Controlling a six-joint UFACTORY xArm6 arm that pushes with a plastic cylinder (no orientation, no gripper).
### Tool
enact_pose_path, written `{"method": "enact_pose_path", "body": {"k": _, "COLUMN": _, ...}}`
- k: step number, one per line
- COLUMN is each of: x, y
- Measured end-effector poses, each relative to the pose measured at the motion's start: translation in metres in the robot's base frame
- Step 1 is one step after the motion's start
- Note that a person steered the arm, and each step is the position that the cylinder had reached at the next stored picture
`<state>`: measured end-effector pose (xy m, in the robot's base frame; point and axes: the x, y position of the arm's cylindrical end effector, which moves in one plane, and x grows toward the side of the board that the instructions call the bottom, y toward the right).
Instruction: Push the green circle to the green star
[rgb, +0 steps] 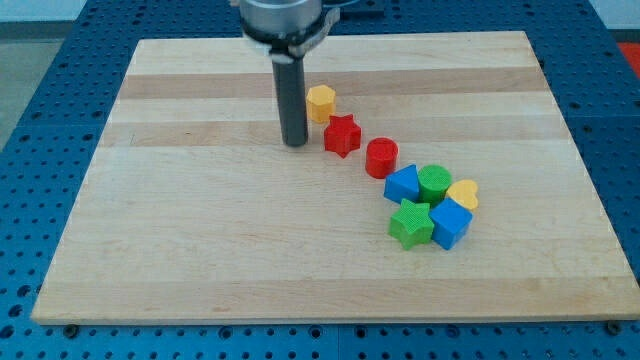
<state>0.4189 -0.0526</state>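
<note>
The green circle (435, 183) lies at the view's right of the wooden board (200, 250), touching a blue block (402, 184) on its left and a yellow heart (463, 194) on its right. The green star (410, 223) lies just below and left of the circle, close to it. My tip (294, 143) stands on the board well to the view's left and above both, just left of the red star (342, 135).
A yellow hexagon (320, 102) lies above the red star. A red cylinder (381, 157) lies between the red star and the blue block. A blue cube (450, 223) sits right of the green star.
</note>
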Motion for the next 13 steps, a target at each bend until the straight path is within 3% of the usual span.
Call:
{"method": "enact_pose_path", "body": {"k": 1, "x": 0.048, "y": -0.002}}
{"method": "enact_pose_path", "body": {"k": 2, "x": 0.067, "y": 0.021}}
{"method": "enact_pose_path", "body": {"k": 6, "x": 0.058, "y": 0.177}}
{"method": "enact_pose_path", "body": {"k": 7, "x": 0.047, "y": 0.192}}
{"method": "enact_pose_path", "body": {"k": 11, "x": 0.045, "y": 0.164}}
{"method": "enact_pose_path", "body": {"k": 13, "x": 0.024, "y": 0.175}}
